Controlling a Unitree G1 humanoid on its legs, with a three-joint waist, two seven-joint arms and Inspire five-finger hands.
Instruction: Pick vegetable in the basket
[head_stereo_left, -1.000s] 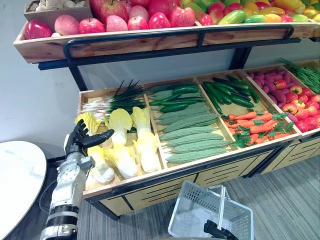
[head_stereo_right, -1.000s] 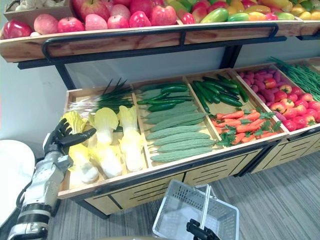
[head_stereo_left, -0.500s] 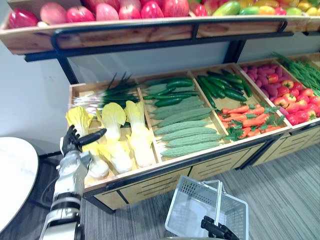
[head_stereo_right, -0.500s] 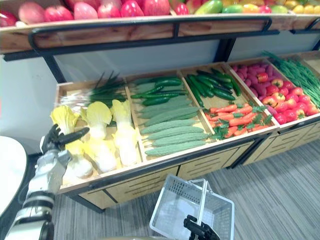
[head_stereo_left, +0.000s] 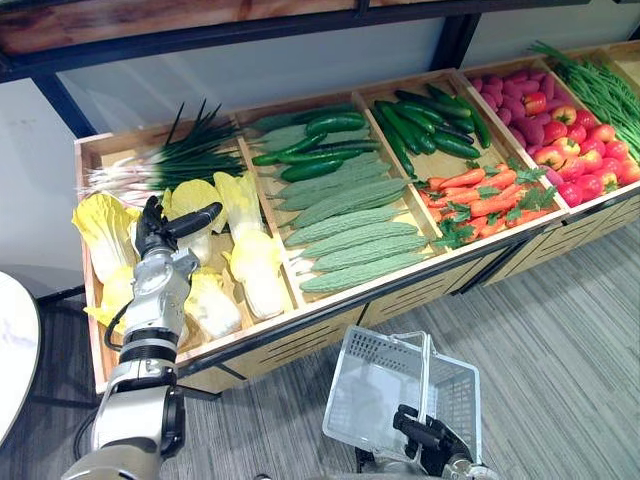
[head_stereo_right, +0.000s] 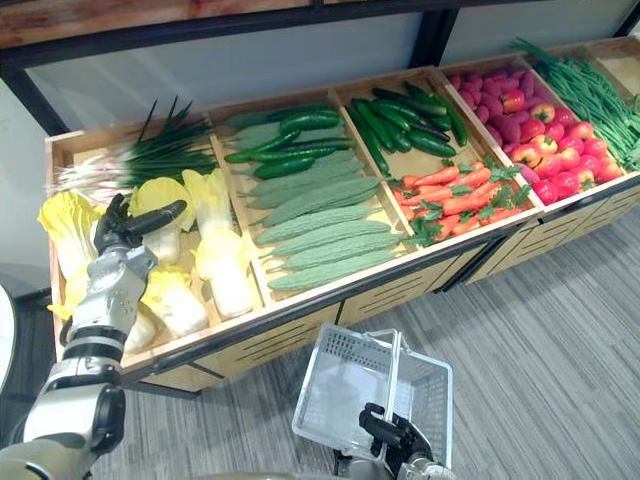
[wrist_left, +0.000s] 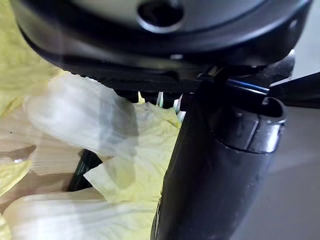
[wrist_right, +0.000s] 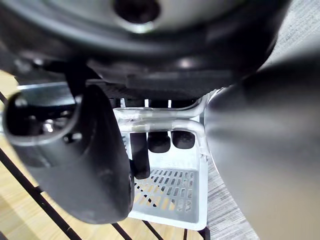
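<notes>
Pale yellow napa cabbages (head_stereo_left: 255, 265) lie in the leftmost wooden bin of the stand. My left hand (head_stereo_left: 162, 228) hovers just above their leafy tops, fingers relaxed and thumb stretched out sideways, holding nothing. In the left wrist view the cabbage leaves (wrist_left: 100, 125) lie close under the thumb (wrist_left: 210, 175). A white plastic basket (head_stereo_left: 360, 395) hangs low in front of the stand. My right hand (head_stereo_left: 428, 442) is shut on its handle. In the right wrist view its fingers (wrist_right: 160, 142) curl round the handle bar (wrist_right: 165, 125). Nothing lies in the basket.
Scallions lie behind the cabbages; other bins hold cucumbers (head_stereo_left: 310, 140), ridged green gourds (head_stereo_left: 345, 240), dark cucumbers (head_stereo_left: 430, 125), carrots (head_stereo_left: 480, 200), red fruit (head_stereo_left: 560, 130) and green beans (head_stereo_left: 590, 85). The stand's front rail (head_stereo_left: 300, 315) runs between bins and basket. A white round table (head_stereo_left: 10, 350) stands at left.
The camera has tilted down, so the fruit on the upper shelf has left the view. My left hand has moved from the bin's front corner further in over the cabbages. The basket stays held.
</notes>
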